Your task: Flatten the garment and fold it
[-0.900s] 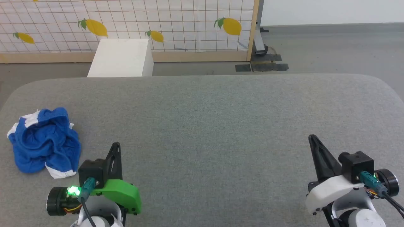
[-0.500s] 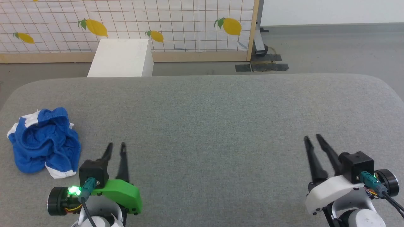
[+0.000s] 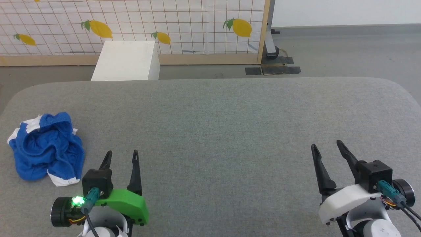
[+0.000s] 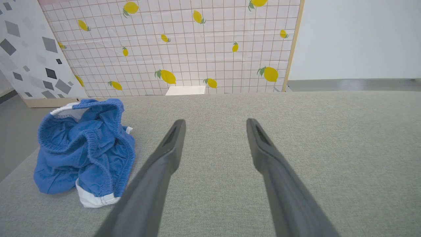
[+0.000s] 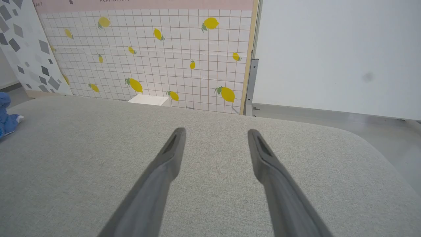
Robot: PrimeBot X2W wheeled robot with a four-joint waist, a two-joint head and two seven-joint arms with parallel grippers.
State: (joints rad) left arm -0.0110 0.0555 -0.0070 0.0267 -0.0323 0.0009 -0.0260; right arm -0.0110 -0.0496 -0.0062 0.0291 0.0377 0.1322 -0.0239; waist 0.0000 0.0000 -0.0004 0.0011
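Observation:
The garment [image 3: 46, 151] is a crumpled heap of bright blue fabric with white edge strips, lying at the left end of the grey padded table [image 3: 223, 125]. In the left wrist view the garment [image 4: 85, 148] sits to the left of the fingers, its gathered waistband bunched on top. My left gripper [image 3: 121, 154] stands open and empty just right of the heap, not touching it. Far to the right, my right gripper [image 3: 325, 146] is open over bare table. A blue sliver of the garment [image 5: 6, 113] shows at the left edge of the right wrist view.
A white box [image 3: 126, 61] stands on the floor beyond the table's far edge. Behind it runs a lemon-patterned grid screen [image 3: 164, 23] with a wooden base. Grey floor and a dark metal stand foot [image 3: 273, 65] lie to the back right.
Both grippers have opened from shut to wide apart. The arms and the garment have stayed where they were.

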